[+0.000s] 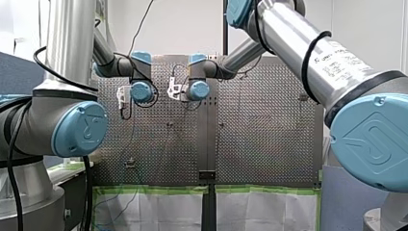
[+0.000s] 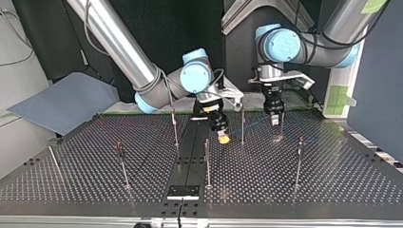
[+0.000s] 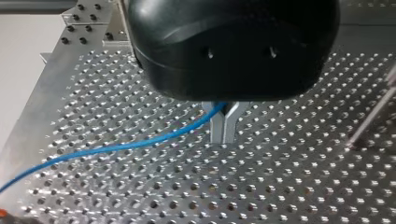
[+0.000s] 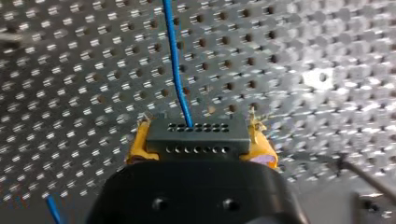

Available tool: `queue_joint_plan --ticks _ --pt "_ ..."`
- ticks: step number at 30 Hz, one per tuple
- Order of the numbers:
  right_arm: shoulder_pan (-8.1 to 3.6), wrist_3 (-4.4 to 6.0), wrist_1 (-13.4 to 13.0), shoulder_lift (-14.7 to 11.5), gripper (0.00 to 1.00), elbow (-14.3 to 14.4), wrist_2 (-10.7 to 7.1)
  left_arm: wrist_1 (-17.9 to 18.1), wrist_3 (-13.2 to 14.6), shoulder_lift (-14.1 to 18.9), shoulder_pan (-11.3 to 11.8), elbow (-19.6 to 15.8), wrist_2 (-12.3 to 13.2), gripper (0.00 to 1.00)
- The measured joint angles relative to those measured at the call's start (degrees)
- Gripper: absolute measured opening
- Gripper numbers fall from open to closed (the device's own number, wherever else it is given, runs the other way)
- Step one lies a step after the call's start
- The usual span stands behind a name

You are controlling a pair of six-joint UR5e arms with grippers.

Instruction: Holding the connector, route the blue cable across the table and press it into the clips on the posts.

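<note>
Top view's left first: the posts (image 2: 122,164) stand bare, no cable caught on any that I can see; on to my right claw (image 2: 223,138), pinching the connector (image 4: 196,136) between yellow pads (image 4: 136,147), well above the table (image 2: 332,180); further right, my left claw (image 2: 275,120) nips the blue cable (image 3: 116,147), which trails loose, so routing looks barely begun, every post left to do

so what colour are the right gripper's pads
Yellow pads, clamped on the dark connector; clearest in the right wrist view.
</note>
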Motion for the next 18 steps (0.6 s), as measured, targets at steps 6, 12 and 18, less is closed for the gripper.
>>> queue_joint_plan --ticks 6,12,18 --pt "0.02 -1.20 0.0 -1.8 0.00 3.4 0.00 0.6 0.1 -0.8 -0.4 -2.6 0.0 0.00" --pt "0.03 -2.93 0.0 -3.3 0.00 7.2 -0.40 0.7 0.6 -3.5 -0.8 -3.7 0.0 0.00" --pt "0.09 -4.25 0.0 -3.8 0.00 10.7 -1.31 1.6 0.2 -4.0 -0.7 -4.7 0.5 0.00"
